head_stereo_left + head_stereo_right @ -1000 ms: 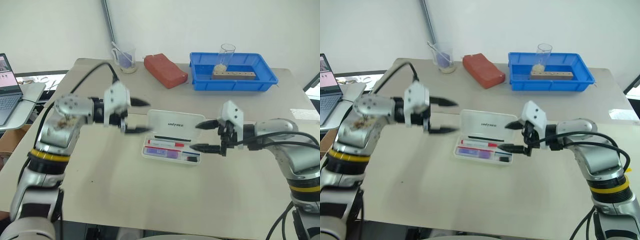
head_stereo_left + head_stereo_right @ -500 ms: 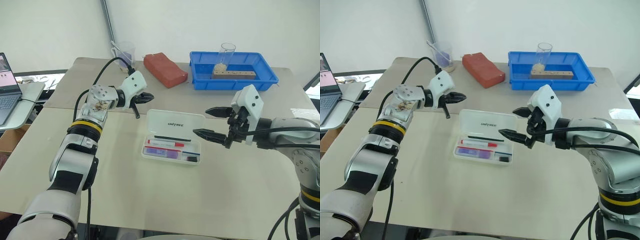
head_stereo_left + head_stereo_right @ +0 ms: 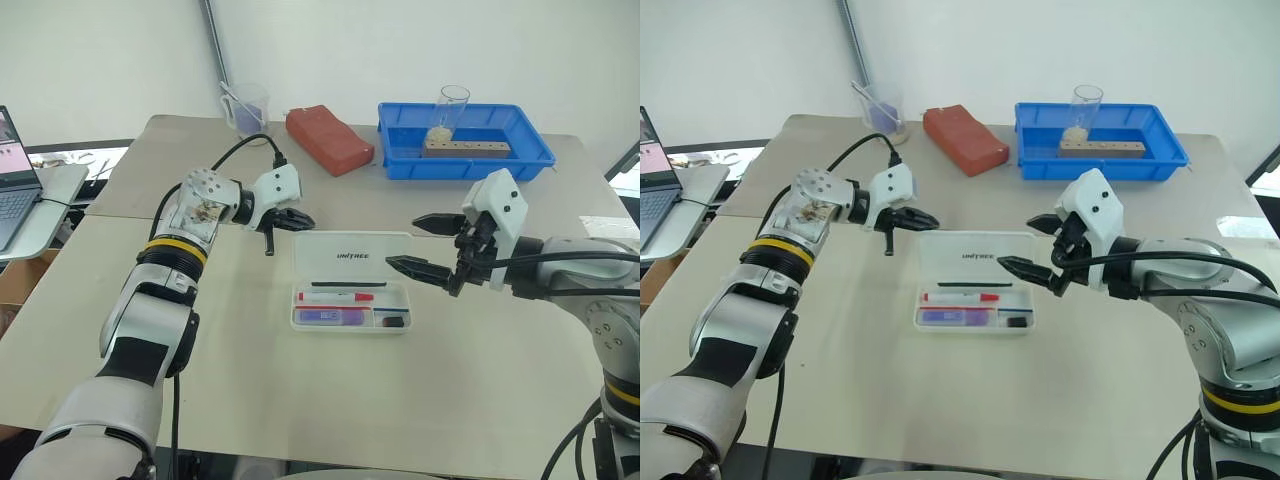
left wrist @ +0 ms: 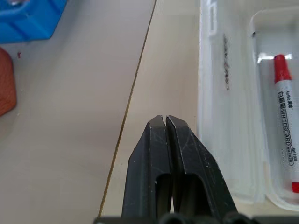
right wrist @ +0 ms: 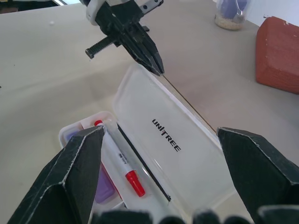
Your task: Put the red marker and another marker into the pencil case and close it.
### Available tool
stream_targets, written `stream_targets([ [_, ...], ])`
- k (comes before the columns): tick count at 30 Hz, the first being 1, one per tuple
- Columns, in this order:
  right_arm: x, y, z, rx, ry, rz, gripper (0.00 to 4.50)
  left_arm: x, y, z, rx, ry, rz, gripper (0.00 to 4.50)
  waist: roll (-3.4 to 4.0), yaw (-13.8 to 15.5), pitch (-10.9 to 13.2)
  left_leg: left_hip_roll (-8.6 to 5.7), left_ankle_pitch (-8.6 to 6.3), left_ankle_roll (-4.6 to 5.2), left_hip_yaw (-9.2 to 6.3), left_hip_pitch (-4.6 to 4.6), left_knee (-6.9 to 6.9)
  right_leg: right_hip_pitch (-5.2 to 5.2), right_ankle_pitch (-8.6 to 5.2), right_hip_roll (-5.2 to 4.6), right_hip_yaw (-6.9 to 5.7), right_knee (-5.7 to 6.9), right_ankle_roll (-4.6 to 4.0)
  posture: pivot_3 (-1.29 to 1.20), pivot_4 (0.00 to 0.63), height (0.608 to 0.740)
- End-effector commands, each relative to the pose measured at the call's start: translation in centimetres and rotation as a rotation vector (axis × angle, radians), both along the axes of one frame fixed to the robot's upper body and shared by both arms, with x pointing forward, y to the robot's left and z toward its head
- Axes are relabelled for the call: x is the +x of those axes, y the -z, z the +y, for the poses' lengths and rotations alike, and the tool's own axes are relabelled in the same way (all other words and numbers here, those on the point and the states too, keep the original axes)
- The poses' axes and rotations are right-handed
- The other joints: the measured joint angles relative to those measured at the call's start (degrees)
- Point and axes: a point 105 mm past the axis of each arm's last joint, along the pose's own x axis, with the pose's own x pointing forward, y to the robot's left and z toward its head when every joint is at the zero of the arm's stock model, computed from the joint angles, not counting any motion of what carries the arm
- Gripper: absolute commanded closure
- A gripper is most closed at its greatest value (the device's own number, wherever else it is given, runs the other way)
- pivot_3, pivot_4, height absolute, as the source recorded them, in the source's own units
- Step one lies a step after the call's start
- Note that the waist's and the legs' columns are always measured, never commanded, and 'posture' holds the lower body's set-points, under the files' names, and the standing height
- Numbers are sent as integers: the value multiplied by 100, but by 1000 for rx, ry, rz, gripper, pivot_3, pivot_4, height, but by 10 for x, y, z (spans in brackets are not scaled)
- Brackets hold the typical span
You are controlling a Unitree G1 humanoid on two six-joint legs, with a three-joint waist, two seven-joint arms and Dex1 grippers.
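The pencil case (image 3: 352, 256) lies open at the table's middle, its lid with UNITREE lettering flat behind the tray half. Inside the tray, the red marker (image 3: 335, 296) lies nearer the lid and the purple marker (image 3: 335, 316) lies in front of it. My left gripper (image 3: 308, 220) is shut with nothing in it, its tip at the lid's far left corner (image 5: 140, 70). The left wrist view shows the shut fingers (image 4: 163, 140) beside the lid edge and the red marker (image 4: 284, 135). Just right of the case, my right gripper (image 3: 402, 241) hangs open above the table.
A blue tray (image 3: 465, 170) holding a glass and a wooden block stands at the back right. A red-brown block (image 3: 330, 138) and a cup (image 3: 248, 108) stand at the back. A laptop (image 3: 15, 180) sits off the table's left. A seam runs across the table behind the case.
My left gripper has shut and swung in and down to the lid's far left corner. The case has turned to lie squarer to the table's front edge. The right gripper stays open.
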Motion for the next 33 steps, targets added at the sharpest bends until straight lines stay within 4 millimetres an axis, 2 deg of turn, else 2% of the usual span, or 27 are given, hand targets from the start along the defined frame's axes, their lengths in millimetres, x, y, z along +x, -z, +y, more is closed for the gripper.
stream_targets([
  [1,0,-16,0,-10,-21,-65,229,-16,-10,-2,-16,81,-3,4350,2,-28,-1,0,0,0,0,0,-1,0,0,0,0,0,0,0,150,740],
  [7,-13,-18,4,-26,-123,11,229,-52,5,-10,18,189,61,4350,5,-41,-1,4,0,0,-1,4,-2,4,0,3,1,2,-1,0,150,740],
  [15,-29,10,3,-98,-181,124,229,-85,31,-20,62,259,79,4350,5,-24,-1,2,0,0,-6,5,2,14,0,0,2,-5,-1,0,150,740],
  [20,-36,33,10,-123,-208,169,229,-92,68,-19,216,291,42,4350,4,-34,-1,3,0,1,-8,8,1,14,0,2,4,-5,-1,0,150,740],
  [24,-31,37,12,-118,-192,162,229,-91,78,-24,250,297,20,4350,3,-20,-3,2,0,1,-8,13,3,21,0,1,5,-5,-1,0,150,740],
  [29,-26,37,11,-107,-169,148,229,-87,69,-25,218,288,2,4350,7,-13,-5,0,0,1,-7,12,6,21,-1,-2,3,-5,0,0,150,740],
  [32,-23,38,0,-121,-142,149,229,-71,17,-17,12,182,-41,4350,11,-29,-7,0,0,1,-7,9,5,15,-1,-1,4,-4,0,0,150,740],
  [33,-21,39,-5,-125,-129,150,229,-69,2,-13,-65,147,-42,4125,7,-30,-5,2,0,1,-8,7,4,13,-1,1,3,-3,0,0,150,740],
])
